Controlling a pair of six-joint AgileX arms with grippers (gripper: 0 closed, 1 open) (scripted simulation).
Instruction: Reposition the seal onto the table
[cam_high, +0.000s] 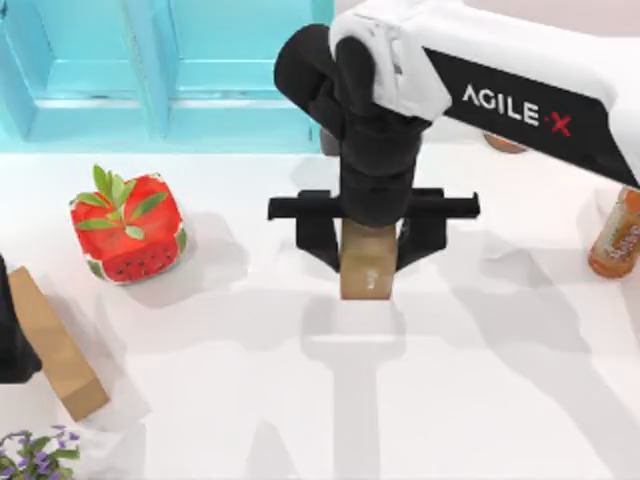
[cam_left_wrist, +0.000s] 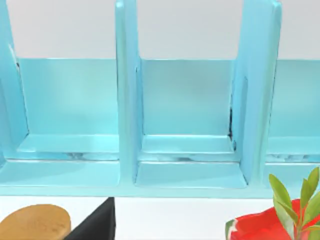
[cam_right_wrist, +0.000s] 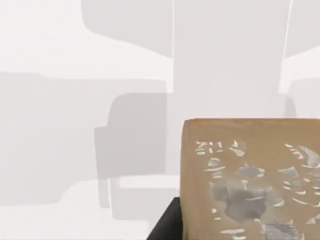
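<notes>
progress looks past the halfway mark, judging from how things lie. right gripper (cam_high: 367, 232) hangs over the middle of the table (cam_high: 480, 400), its two black fingers (cam_high: 318, 232) pinching the seal (cam_high: 366, 262) from either side. the brown block pokes out below the jaws, and in the right wrist view the seal (cam_right_wrist: 250, 180) shows a face with whitish flecked markings, with the bare white table (cam_right_wrist: 75, 100) beyond it. a soft shadow lies on the surface just under the block, so i judge it is probably held a little above the table rather than resting on it, though neither view shows the gap or contact plainly.

what seems done: the seal is grasped and sits over open table, well apart from the watermelon cube (cam_high: 127, 228), the tan slab (cam_high: 55, 345), the turquoise shelf cabinet (cam_high: 160, 70) and the orange bottle (cam_high: 617, 235). what is left, as i read it: lower until the base meets the surface, spread the fingers, and lift away.

left gripper (cam_high: 12, 330) is parked at the table's left edge beside the slab; i cannot tell how its fingers stand.
</notes>
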